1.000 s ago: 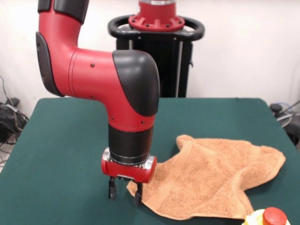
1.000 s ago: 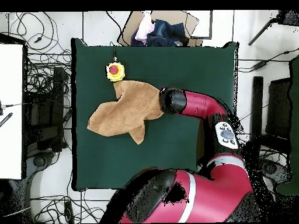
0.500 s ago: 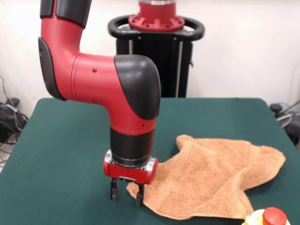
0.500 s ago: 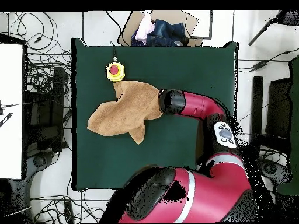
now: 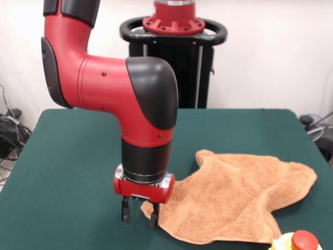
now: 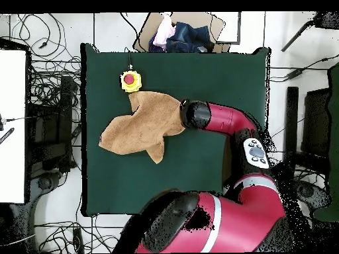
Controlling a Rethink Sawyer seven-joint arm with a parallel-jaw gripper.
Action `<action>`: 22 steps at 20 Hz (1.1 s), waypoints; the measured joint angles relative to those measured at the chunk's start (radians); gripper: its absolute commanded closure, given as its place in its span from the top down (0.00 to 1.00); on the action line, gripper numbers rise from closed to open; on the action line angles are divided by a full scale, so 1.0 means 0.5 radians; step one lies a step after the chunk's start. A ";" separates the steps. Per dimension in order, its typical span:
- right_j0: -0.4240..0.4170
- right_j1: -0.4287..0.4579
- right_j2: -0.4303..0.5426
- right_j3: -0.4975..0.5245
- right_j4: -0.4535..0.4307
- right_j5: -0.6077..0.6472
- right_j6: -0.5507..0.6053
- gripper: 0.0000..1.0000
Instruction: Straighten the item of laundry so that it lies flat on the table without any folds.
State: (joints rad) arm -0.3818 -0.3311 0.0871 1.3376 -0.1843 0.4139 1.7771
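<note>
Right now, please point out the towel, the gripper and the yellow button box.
towel point(image 5: 239, 195): front view, middle of the cloth.
gripper point(image 5: 139, 214): front view, between the open fingertips at the towel's corner.
yellow button box point(image 6: 130, 81): overhead view, on its red cap.

We saw open table right of the gripper; towel and a yellow, red-capped object blocked the left.

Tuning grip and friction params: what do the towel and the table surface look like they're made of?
Towel: looks like terry cloth, orange-tan, matte, with a nubby looped pile and soft rumpled folds; a flatter woven band runs near one edge. Table: the top appears covered in dark green felt-like fabric, matte, no glare, no visible grain; what lies under the covering can't be seen.
</note>
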 measured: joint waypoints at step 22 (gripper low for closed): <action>0.002 0.030 0.084 -0.039 0.000 0.137 0.000 1.00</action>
State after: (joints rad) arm -0.3805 -0.3159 0.1292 1.3182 -0.1845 0.4825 1.7771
